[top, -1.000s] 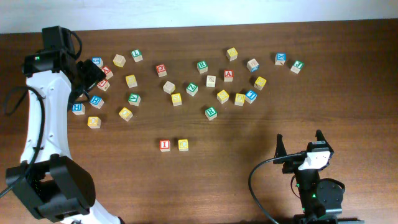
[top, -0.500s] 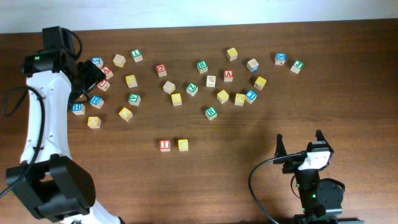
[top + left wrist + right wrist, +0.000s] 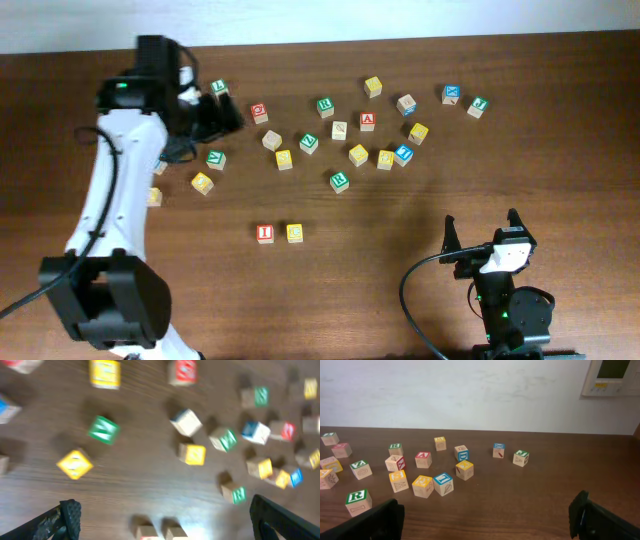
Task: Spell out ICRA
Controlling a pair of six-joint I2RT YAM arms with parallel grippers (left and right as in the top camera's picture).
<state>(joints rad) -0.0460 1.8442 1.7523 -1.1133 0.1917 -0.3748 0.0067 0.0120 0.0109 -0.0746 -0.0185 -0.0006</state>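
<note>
A red I block and a yellow C block stand side by side at the table's front middle. A green R block lies above them to the right, and a red A block sits farther back. My left gripper hovers open and empty over the back-left blocks. Its blurred wrist view shows the I and C pair between its wide-apart fingers, with the green R block to the right. My right gripper rests open and empty at the front right, where its own view shows the green R block.
Several other letter blocks are scattered across the back half of the table, from a yellow one on the left to a green one at the far right. A white wall rises behind the table.
My left arm has swung right, from the far-left cluster of blocks toward the middle of the back row. The right arm has not moved, and no block has shifted.
</note>
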